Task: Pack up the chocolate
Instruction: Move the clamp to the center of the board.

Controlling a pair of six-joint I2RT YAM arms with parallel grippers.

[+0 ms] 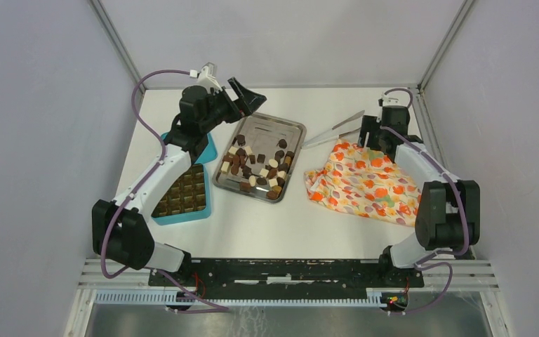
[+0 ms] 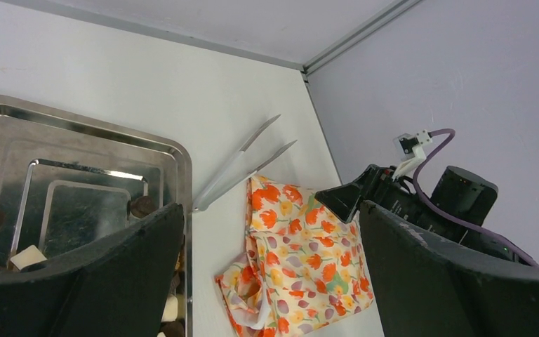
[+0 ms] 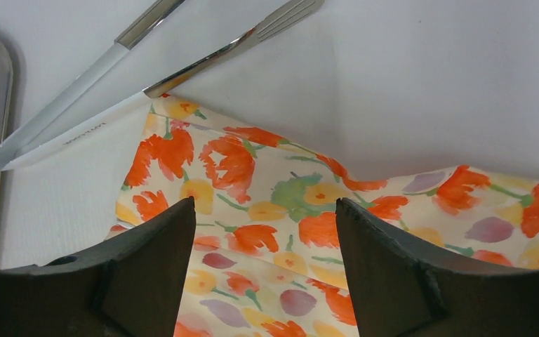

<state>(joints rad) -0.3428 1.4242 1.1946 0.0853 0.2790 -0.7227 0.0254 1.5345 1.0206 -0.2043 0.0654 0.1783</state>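
Chocolate (image 1: 258, 167) pieces lie loose in the tray (image 1: 272, 128). They are likely light, smooth and easily marked, so pinch 1 by its sides. Your left gripper (image 1: 251, 98) gapes empty nearby, and your right gripper (image 3: 263, 221) is spread, empty, over the cloth (image 3: 281, 189).

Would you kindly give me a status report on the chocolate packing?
Left gripper open, empty, at steel tray's far end. Right gripper open above floral cloth. Chocolate loose in tray. Left arm overhangs teal box.

Steel tray (image 1: 272, 129): one. Chocolate pieces (image 1: 256, 168) on it: roughly two dozen, dark, mid-brown and cream mixed; exact count not resolvable. Teal compartmented box (image 1: 182, 218), at the tray's 9 o'clock: one. Floral cloth (image 1: 365, 182), at 3 o'clock: one. Tongs (image 1: 333, 132), at 2 o'clock: one pair.
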